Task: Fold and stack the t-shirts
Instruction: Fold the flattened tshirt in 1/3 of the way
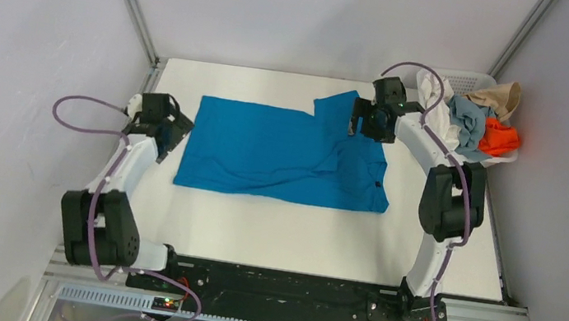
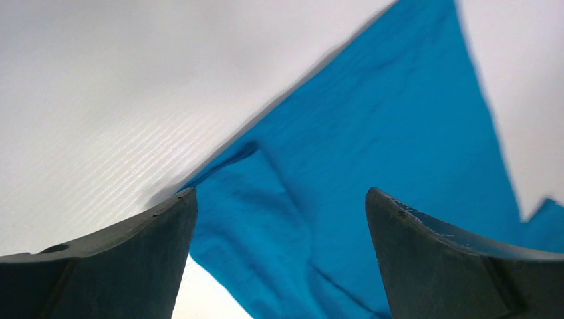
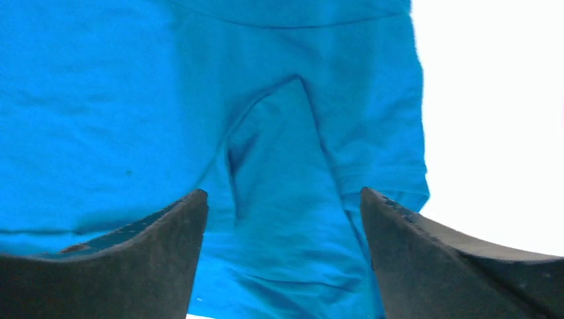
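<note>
Jaws on both arms stand wide, holding nothing. Your left gripper [image 1: 175, 131] hangs at the left edge of the blue shirt [image 1: 282, 156], cloth just ahead of its fingertips. That shirt lies flat on the table [image 1: 296, 237], long axis running left to right (sleeves at the right end, wrinkles along the near side). Your right gripper [image 1: 359, 125] hovers over the far sleeve, so it's the nearer arm there. Other shirts [image 1: 477, 119] sit heaped in the basket [image 1: 475, 76].
</note>
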